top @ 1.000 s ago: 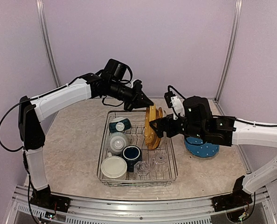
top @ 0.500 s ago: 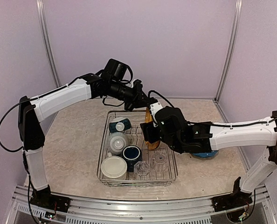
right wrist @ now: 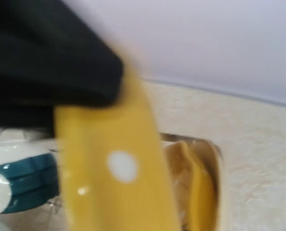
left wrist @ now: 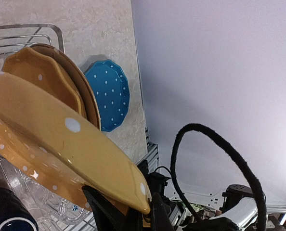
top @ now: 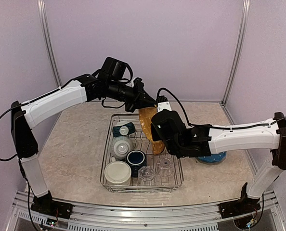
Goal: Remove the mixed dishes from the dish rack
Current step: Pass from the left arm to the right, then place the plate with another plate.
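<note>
My left claw [left wrist: 135, 215] is clenched on the rim of the yellow dotted plate [left wrist: 61, 130], black fingers on either side of it, and the plate hangs tilted above the far part of the dish rack [top: 106, 161]. Its glaze is glossy mustard with scattered white dots and a softly scalloped edge. Just behind it two more plates stand upright in the rack: a second yellow one [left wrist: 39, 72] and a brown one with a cream rim [left wrist: 86, 98]. My right claw [top: 156, 129] sits close against the lifted plate. The arm's own black head hides it from above and its wrist view is a yellow blur, so I cannot tell whether it is parted or closed. The rack is thin silver wire, rectangular and low-sided. In it lie a small teal bowl [top: 123, 130], a cream mug [top: 121, 145] on its side, a navy mug [top: 136, 159] mouth up, a pale round dish [top: 117, 172] and two faceted clear glass tumblers [top: 146, 174]. Right of the rack a scalloped blue plate [left wrist: 109, 94] with white dots lies flat on the counter [top: 71, 144], partly under the right arm. The counter is beige and marbled like stone. Pale lilac walls [top: 181, 48] with metal uprights [top: 49, 43] close it in.
</note>
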{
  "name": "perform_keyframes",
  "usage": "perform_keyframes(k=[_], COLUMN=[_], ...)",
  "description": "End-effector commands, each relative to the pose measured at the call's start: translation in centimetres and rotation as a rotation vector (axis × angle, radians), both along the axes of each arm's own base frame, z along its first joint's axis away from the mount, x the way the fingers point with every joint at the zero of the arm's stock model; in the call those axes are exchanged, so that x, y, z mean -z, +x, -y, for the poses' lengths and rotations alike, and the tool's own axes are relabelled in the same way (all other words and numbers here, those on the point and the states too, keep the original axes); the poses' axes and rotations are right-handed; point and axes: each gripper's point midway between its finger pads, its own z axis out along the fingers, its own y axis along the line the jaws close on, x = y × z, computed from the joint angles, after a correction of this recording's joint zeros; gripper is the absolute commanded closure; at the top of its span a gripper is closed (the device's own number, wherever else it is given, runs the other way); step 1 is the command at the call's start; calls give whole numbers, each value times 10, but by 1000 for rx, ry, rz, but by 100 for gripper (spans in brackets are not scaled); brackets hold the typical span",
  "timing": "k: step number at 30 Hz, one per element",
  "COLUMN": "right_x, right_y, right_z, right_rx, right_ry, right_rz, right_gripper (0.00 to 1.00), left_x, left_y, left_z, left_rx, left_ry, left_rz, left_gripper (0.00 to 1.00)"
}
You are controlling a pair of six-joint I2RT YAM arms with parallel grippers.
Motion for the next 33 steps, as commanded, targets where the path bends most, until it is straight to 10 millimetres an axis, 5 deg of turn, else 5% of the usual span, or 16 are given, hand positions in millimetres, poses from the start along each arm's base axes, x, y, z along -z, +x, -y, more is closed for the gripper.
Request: perform_keyframes(k=[1,5,10,18,24,33], right_x=[-16,-36,-54,-78,-97,-129], right_y=[-4,-5,-3,2,3,9], right_z=[-10,-15,-18,-17,-19,7], right_rx=[-29,-60,-66,-99,-200,-299], right_ry=[40,93,115,197,318,472], right_rz=[27,65,109,132,106,102], right_gripper=[100,100,100,100,100,100], left_x=[-65,-59,-54,-68,-88,-125], left_y=[-23,-19,-22,-24,-21,-8], left_z=[4,-12,-28,-76,-141,-256], left_rx=[55,18,0,-71,-174,-391], left_ry=[-138,-41,19,102,153,250], left_rz=[153,197,251,382,500,619], left_gripper=[100,95,38,4,1,1])
